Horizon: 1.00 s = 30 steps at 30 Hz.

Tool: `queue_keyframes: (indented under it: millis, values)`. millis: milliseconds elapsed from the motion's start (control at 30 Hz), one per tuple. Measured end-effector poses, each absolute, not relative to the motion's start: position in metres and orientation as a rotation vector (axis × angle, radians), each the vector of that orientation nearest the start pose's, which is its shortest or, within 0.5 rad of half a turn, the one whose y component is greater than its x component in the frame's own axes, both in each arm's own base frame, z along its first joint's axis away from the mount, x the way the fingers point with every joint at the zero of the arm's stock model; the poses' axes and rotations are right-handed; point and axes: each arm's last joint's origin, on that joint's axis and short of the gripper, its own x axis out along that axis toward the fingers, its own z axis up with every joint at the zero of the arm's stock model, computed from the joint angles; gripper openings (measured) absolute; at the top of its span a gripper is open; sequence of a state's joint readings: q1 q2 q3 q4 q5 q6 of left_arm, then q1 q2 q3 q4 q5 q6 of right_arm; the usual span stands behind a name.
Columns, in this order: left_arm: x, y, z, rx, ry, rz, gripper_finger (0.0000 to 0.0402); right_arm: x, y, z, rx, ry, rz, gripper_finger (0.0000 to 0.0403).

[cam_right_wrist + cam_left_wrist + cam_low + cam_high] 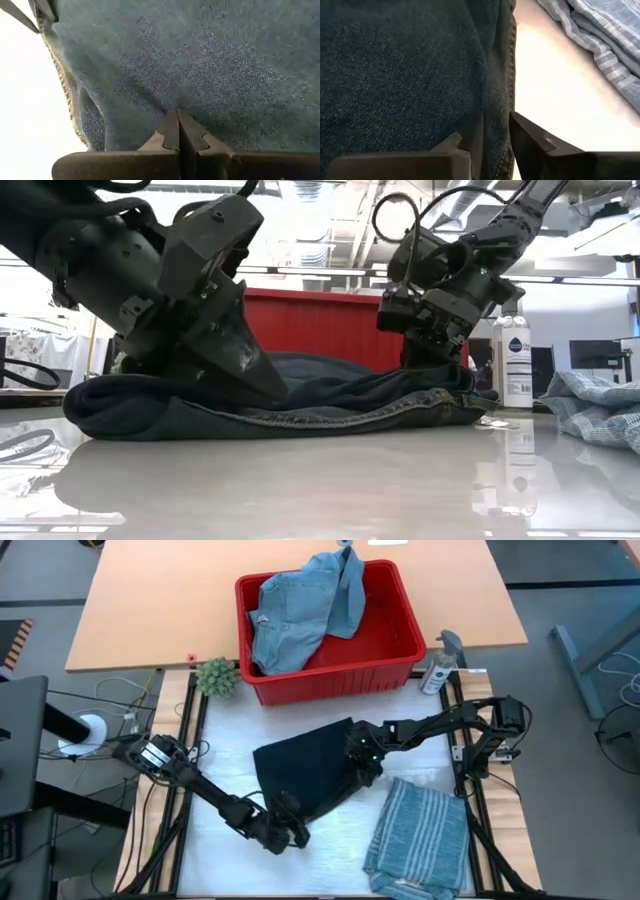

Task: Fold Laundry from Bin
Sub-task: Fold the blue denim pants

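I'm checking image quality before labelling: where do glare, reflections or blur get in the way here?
Low view: the glossy table mirrors the dark trousers and the bottle; the near left arm looks soft. Left wrist view: the bare table beside the striped shirt is washed out to near white. Right wrist view: the table is blown out too, though the denim weave stays readable. High view: evenly lit, no strong glare.

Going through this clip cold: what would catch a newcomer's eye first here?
Probably the dark navy trousers spread mid-table, with both arms on them: the left gripper at the near hem, the right gripper shut on the cloth at the right edge. Next, the bright red bin behind, light blue denim heaped in it, and the striped shirt lying at near right.
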<state>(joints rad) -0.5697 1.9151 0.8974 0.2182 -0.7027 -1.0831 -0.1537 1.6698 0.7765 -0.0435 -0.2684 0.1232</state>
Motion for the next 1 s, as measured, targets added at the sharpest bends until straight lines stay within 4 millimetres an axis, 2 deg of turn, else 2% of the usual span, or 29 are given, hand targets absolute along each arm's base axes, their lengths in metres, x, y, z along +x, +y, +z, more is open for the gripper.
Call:
queue_keyframes:
  millis: [67,167,267,400,500,600,667,867,1000]
  values:
    - [0.306,-0.174,0.114,-0.567,0.478,0.433,0.0067,0.299,-0.036,0.153,0.289,0.885,0.052,0.0016]
    - [0.308,-0.173,0.123,-0.584,0.45,0.417,0.0055,0.297,-0.03,0.19,0.207,0.749,0.082,0.0016]
    - [0.308,-0.171,0.134,-0.606,0.43,0.405,0.0046,0.29,-0.029,0.214,0.144,0.656,0.055,0.0016]
    - [0.304,-0.165,0.173,-0.611,0.29,0.424,0.0036,0.289,-0.044,0.225,0.132,0.569,-0.055,0.0016]
    - [0.295,-0.156,0.209,-0.496,0.162,0.501,0.003,0.293,-0.058,0.225,0.155,0.523,-0.106,0.0016]
    - [0.287,-0.139,0.227,-0.366,0.124,0.623,0.0026,0.299,-0.072,0.218,0.176,0.487,-0.146,0.0016]
    - [0.286,-0.124,0.224,-0.363,0.14,0.676,0.0022,0.304,-0.082,0.214,0.196,0.443,-0.167,0.0016]
    - [0.28,-0.087,0.181,-0.426,0.148,0.769,0.0003,0.317,-0.099,0.188,0.243,0.438,-0.183,0.0016]
    - [0.265,-0.066,0.15,-0.462,0.122,0.824,0.0002,0.325,-0.102,0.162,0.293,0.487,-0.176,0.0016]
